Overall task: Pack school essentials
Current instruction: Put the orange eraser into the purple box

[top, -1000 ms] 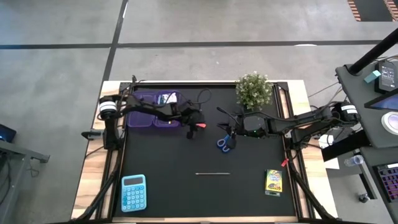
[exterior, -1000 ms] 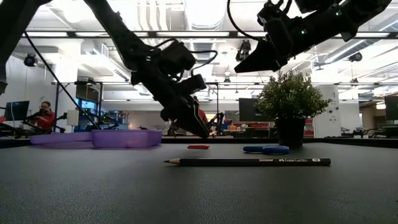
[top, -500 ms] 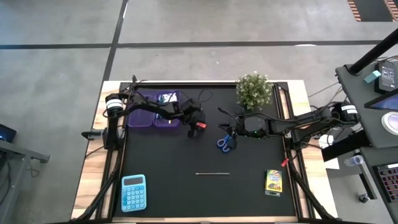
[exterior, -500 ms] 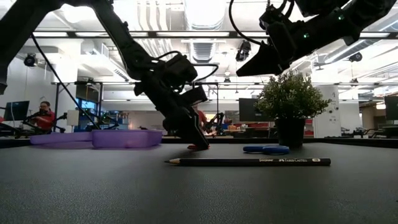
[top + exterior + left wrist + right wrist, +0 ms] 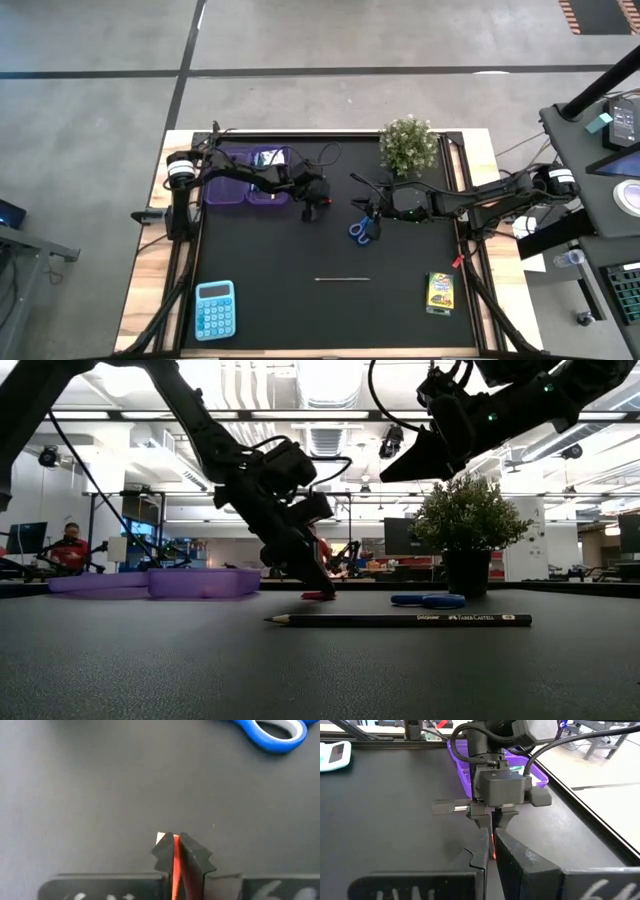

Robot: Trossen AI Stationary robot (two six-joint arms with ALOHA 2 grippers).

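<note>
The red eraser lies on the black mat, and my left gripper is shut on it, slanting down from the far left. My right gripper hangs shut and empty above the mat, just right of the left one. The blue-handled scissors lie flat below it. A grey pencil lies near the middle front. The yellow-green crayon box lies at the front right. The purple case sits at the far left. My left gripper pinches the red eraser between its two fingers; only a thin red strip shows between them. The fingers come slanting down from the table's far left. The eraser's underside still rests on the mat.
A small potted plant stands at the far edge, right of centre. A light-blue calculator lies at the front left corner. The mat's middle between pencil and scissors is bare. A person sits far behind the table.
My left gripper has sunk a little toward the mat onto the red eraser and shut on it, so less red shows from above. The eraser stays where it lay. My right gripper has kept still.
</note>
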